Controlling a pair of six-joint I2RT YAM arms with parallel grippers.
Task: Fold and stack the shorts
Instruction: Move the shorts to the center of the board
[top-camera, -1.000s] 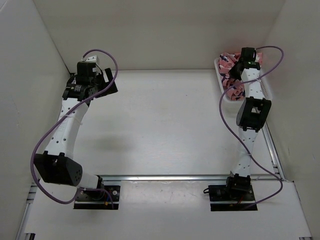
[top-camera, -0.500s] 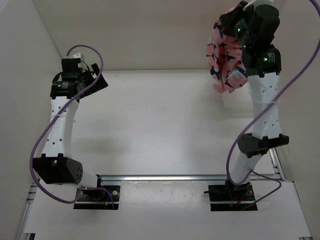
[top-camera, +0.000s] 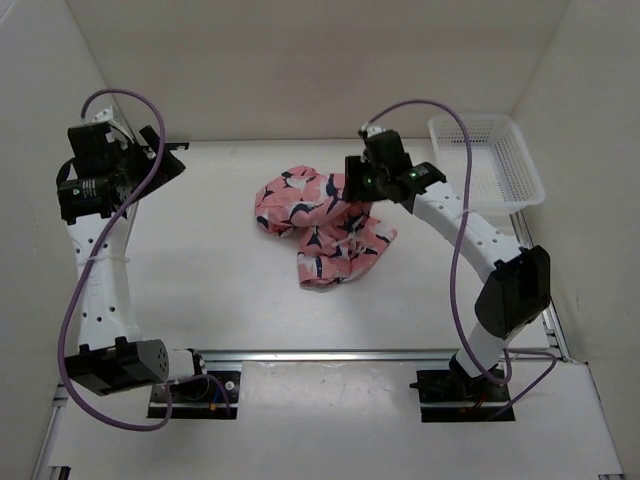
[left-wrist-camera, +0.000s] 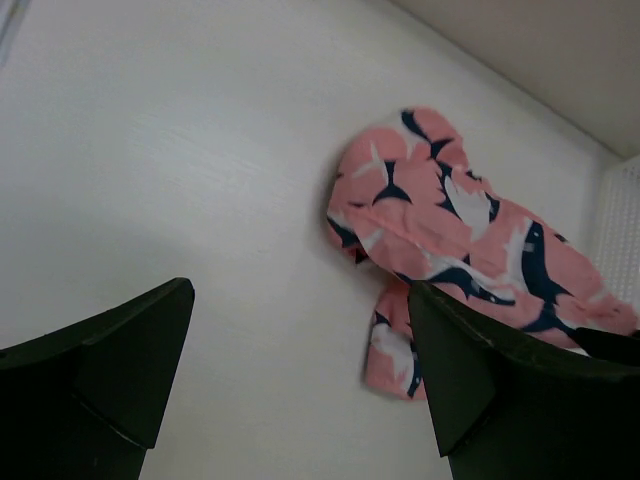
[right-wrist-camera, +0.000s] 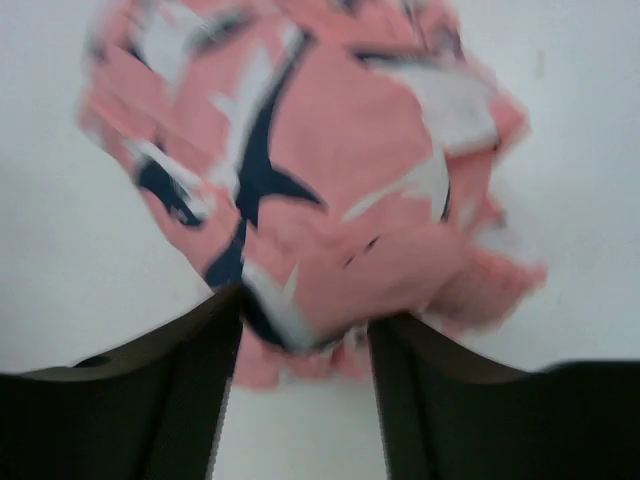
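The shorts (top-camera: 318, 225) are lying in a crumpled heap on the worktop (top-camera: 215, 290), around the middle and towards the far side, with the shark print facing up. The right end effector (top-camera: 347, 200) is up above the heap's right-hand edge. In the right wrist view its two fingers (right-wrist-camera: 160, 390) are sitting either side of a bunched fold of the shorts (right-wrist-camera: 310, 170). That picture is blurred, but the grip is opening to let go of the cloth.

The left end effector (top-camera: 165, 160) is hanging above the far left corner, well apart from the shorts. Its jaws are standing wide with nothing between them (left-wrist-camera: 300, 295), and its camera is looking across bare worktop at the heap (left-wrist-camera: 450, 235).

A white mesh basket (top-camera: 522, 170) is sitting in the far right corner, well apart from the shorts.
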